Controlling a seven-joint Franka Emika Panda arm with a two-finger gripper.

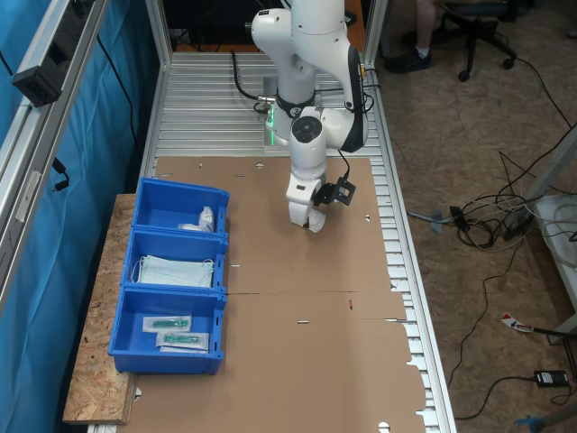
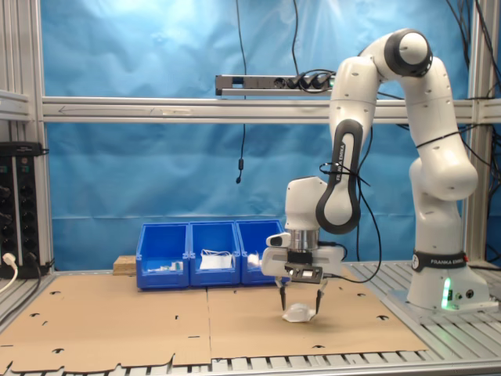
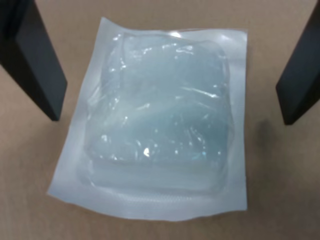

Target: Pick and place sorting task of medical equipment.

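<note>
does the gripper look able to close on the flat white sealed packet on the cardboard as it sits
Probably yes: the gripper is open, a black finger either side of the flat white sealed packet, nothing else between them.

In the wrist view, both dark fingers [image 3: 35,60] are cut off by the picture's edges, so their upper parts go unseen. In the first exterior view, the arm's wrist hides the white packet [image 2: 298,314] beneath it, and the small white items in the far blue bin [image 1: 180,209] are too small to identify. A seated person [image 1: 419,36] is cropped at the top edge.
</note>
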